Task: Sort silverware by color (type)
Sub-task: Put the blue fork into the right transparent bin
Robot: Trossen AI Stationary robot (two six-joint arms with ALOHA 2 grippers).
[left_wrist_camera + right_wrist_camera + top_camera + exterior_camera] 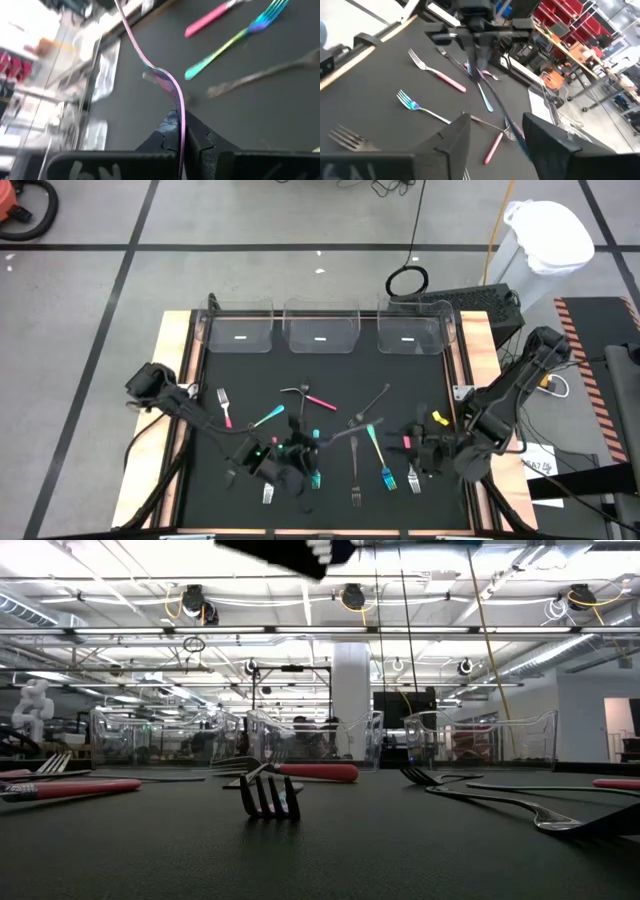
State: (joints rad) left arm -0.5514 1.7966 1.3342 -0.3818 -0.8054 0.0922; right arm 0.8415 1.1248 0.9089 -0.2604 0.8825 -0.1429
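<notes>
Silverware (pixel 352 442) lies scattered across the middle and near part of the black mat (pixel 400 380) in the high view, with three clear bins (pixel 320 330) lined up at 12 o'clock. The left gripper (pixel 290 455) hangs low around 7 o'clock, the right gripper (pixel 425 448) around 4 o'clock.

Low view: a dark fork (pixel 268 795) sits tines-up dead centre, a pink handle (pixel 315 771) lying just behind it. These look light, thin and stiff, probably slick, so I'd pinch mid-handle, not the head. The mat looks grippy and flat; behind it is a big bright workshop.

Left wrist view: the left gripper's fingers are clamped tight on an iridescent pink utensil (pixel 172 90), which sticks out past them, lifted off the mat.

Right wrist view: the right gripper's fingers (pixel 452 137) stand partly apart, nothing between them, over a pink-handled fork (pixel 437 72) and a rainbow fork (pixel 417 106).
</notes>
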